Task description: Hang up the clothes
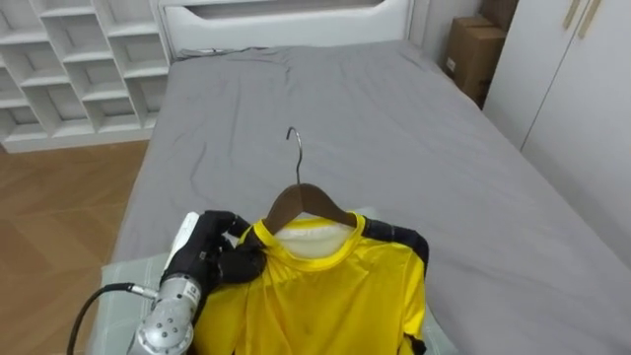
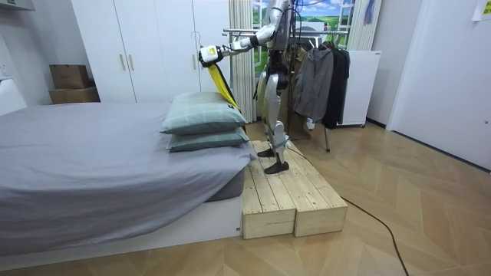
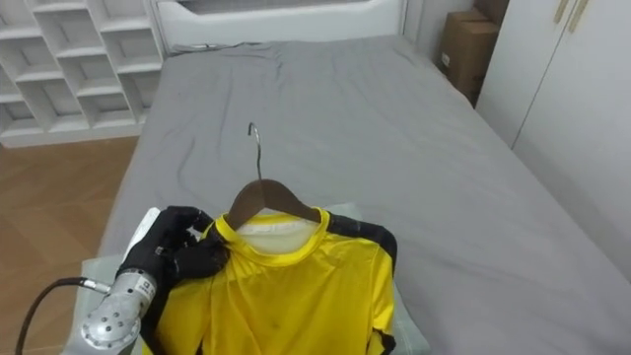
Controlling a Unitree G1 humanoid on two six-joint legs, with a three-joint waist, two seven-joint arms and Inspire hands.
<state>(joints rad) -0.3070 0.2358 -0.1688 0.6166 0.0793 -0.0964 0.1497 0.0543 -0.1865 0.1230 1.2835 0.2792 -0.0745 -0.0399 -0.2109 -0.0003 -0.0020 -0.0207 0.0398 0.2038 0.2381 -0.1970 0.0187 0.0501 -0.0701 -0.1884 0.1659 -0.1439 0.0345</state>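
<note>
A grey-sheeted bed (image 1: 394,148) is running from the lower middle of the eye views up to its white headboard at the top edge, with a white wardrobe (image 1: 582,99) standing along the right edge and a white open shelf unit (image 1: 69,69) filling the upper left corner. In the room view the robot is standing on a low wooden platform (image 2: 291,203) at the centre, just beside the bed's end. It is facing the room view's left and stretching one arm out above two stacked pale green pillows (image 2: 203,115). Behind it, right of centre, dark garments (image 2: 322,77) are hanging on a rack. The yellow shirt (image 1: 325,296), trimmed in black at the shoulder, is hanging on the hanger in the lower middle of the eye views, above the bed. Cardboard boxes (image 1: 473,49) are sitting in the upper right, between bed and wardrobe. The wooden hanger (image 1: 306,200) is showing above the collar, its metal hook pointing up the frame. The left hand (image 1: 212,251), coming in from the lower left, is curling its dark fingers tightly around the shirt's shoulder at the hanger's left end.
</note>
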